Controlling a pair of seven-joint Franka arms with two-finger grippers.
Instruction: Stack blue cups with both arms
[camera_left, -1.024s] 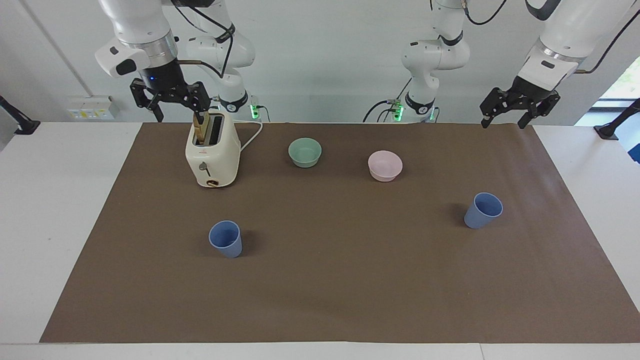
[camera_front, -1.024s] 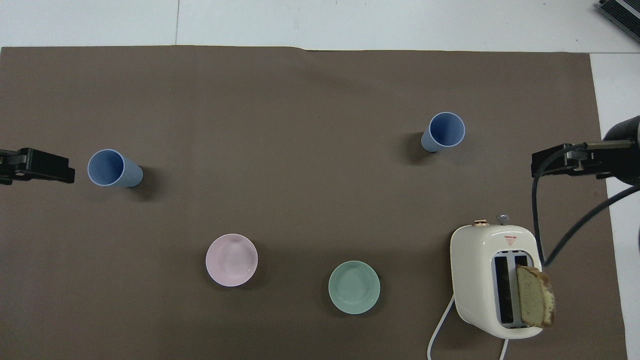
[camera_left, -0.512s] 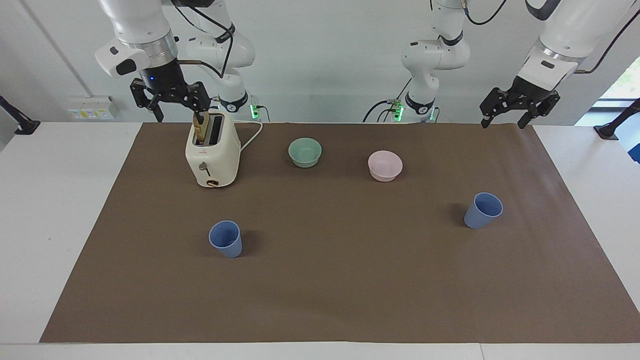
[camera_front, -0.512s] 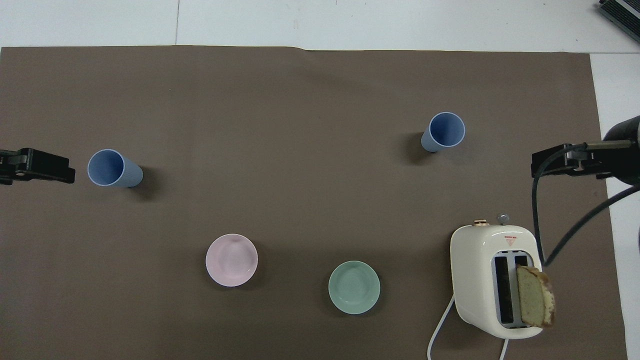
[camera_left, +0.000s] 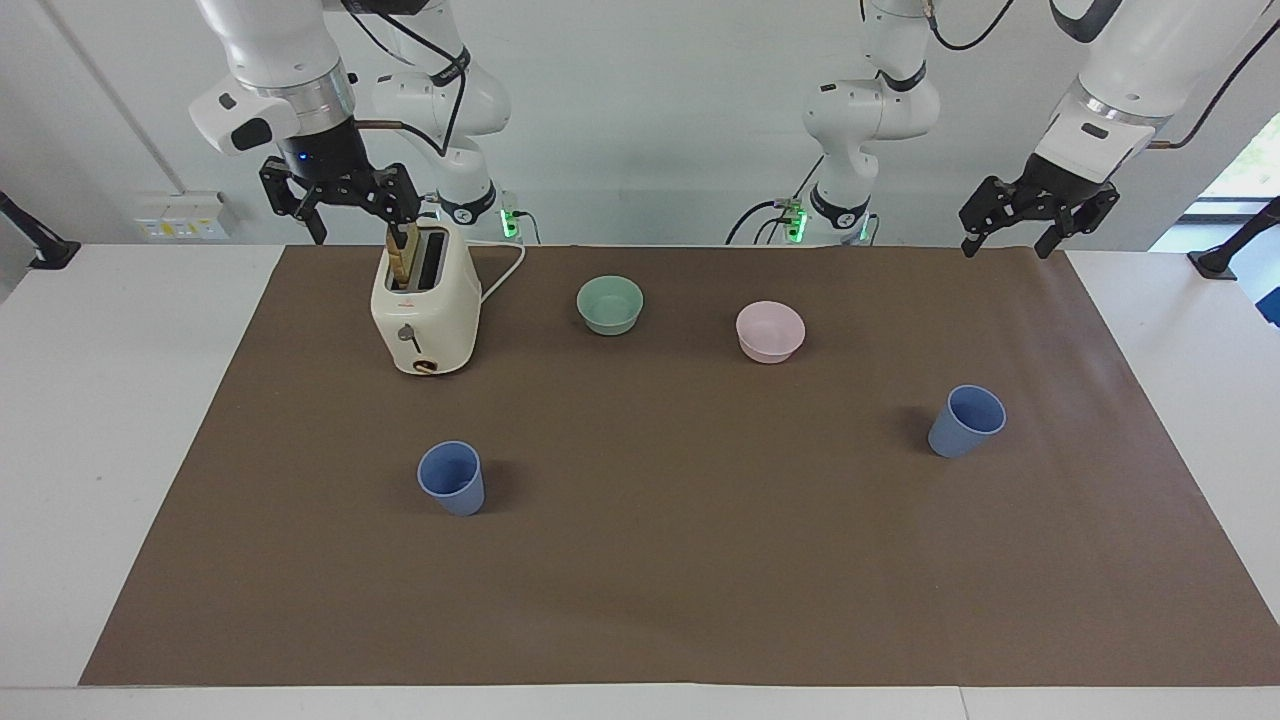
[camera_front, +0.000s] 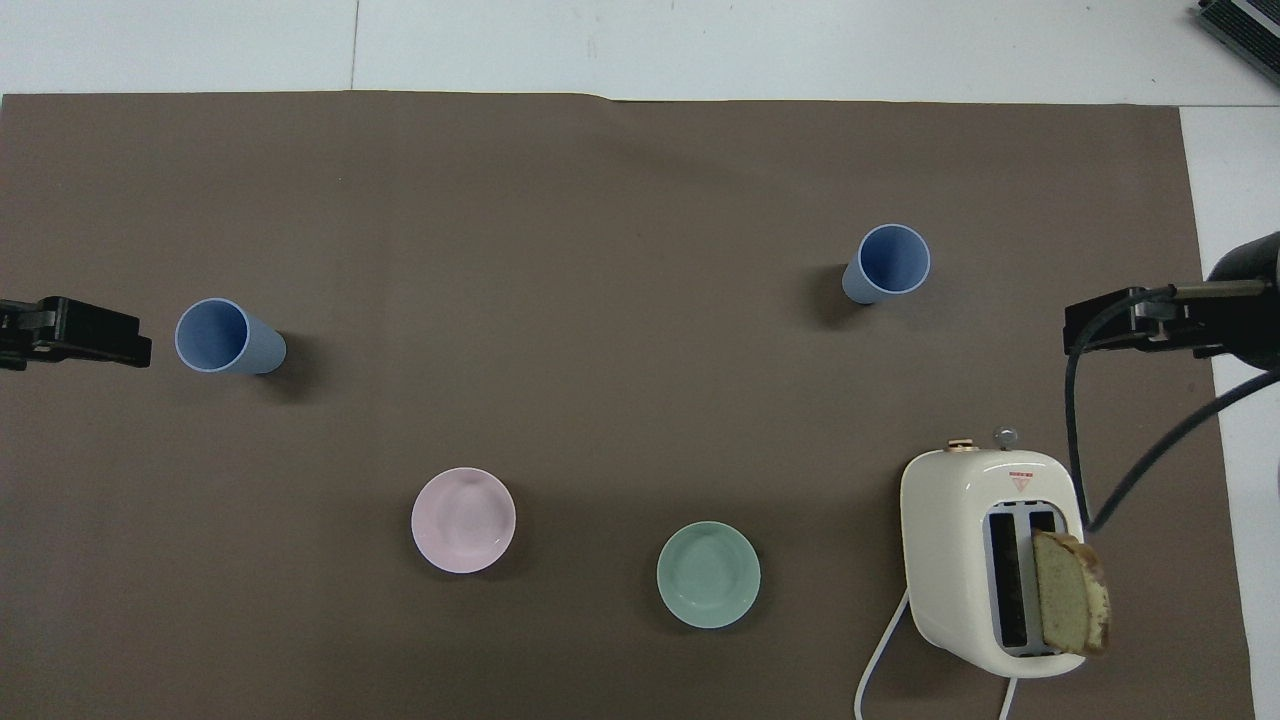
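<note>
Table cover (camera_left: 640, 580): brown mat, spread over a white table (camera_left: 100, 420).
Blue cup, right arm's end (camera_left: 452, 478): upright on the mat, mouth up, farther from the robots than the toaster; nothing touching it.
Blue cup, left arm's end (camera_left: 965, 421): upright on the mat, mouth up, farther from the robots than the pink bowl; well apart from the other cup, unstacked.
Right gripper (camera_left: 340, 205): raised beyond the toaster's end farthest from the robots, clear of the bread; fingers spread, nothing held.
Left gripper (camera_left: 1035, 215): raised over the mat's side edge at the left arm's end; fingers spread, nothing held.
Toaster (camera_left: 425, 310): cream, standing on the mat near the right arm, white cord trailing toward the robots.
Bread slice (camera_left: 402, 256): upright in one toaster slot, top protruding.
Green bowl (camera_left: 610, 305): on the mat, between the toaster and the pink bowl.
Pink bowl (camera_left: 770, 331): on the mat beside the green bowl, toward the left arm's end.
Contact: neither gripper touching a cup.
</note>
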